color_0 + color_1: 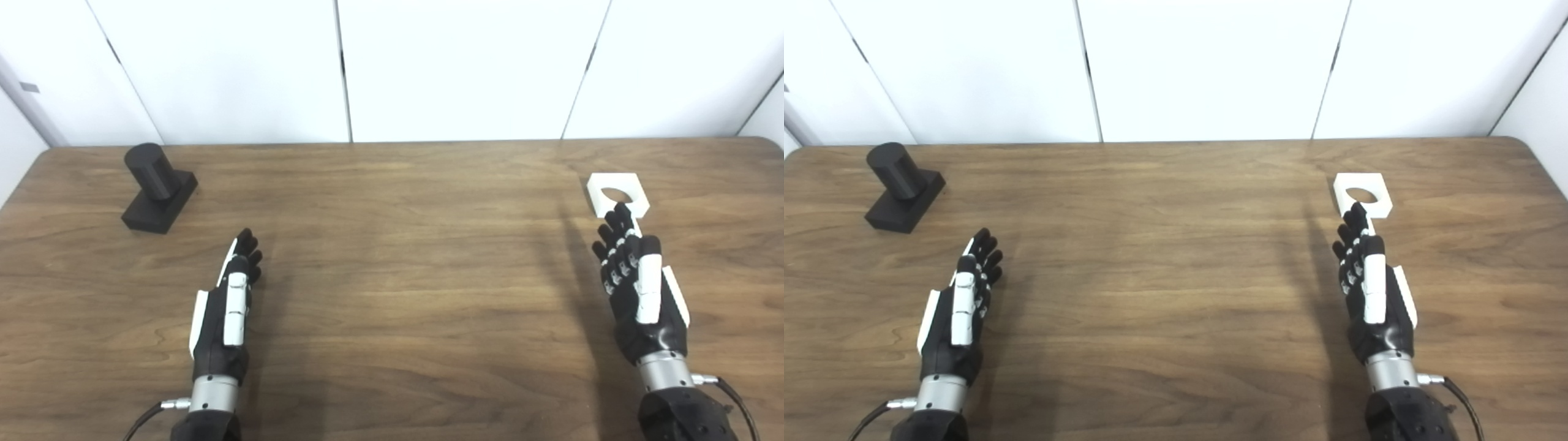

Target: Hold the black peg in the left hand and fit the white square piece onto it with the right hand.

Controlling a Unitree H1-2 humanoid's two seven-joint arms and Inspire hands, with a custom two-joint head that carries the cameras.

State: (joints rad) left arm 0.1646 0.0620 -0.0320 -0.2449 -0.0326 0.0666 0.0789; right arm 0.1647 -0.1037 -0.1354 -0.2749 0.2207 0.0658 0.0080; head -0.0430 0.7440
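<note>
Black peg (158, 187) sits upper left, beyond the empty, open left robot hand (226, 300); grasp its cylinder squarely while the open right robot hand (637, 275) takes the square (617, 194).

Peg (158, 187) standing on table (392, 294) near far-left corner, upright on its base. Square piece (617, 194) lying flat near far-right corner, a bit in from right edge. Left hand (228, 306) over near-left area, nearer front edge than peg, well apart from it. Right hand (640, 288) over near-right area, just in front of square piece, fingertips (621, 211) overlapping its near edge; contact unclear.
</note>
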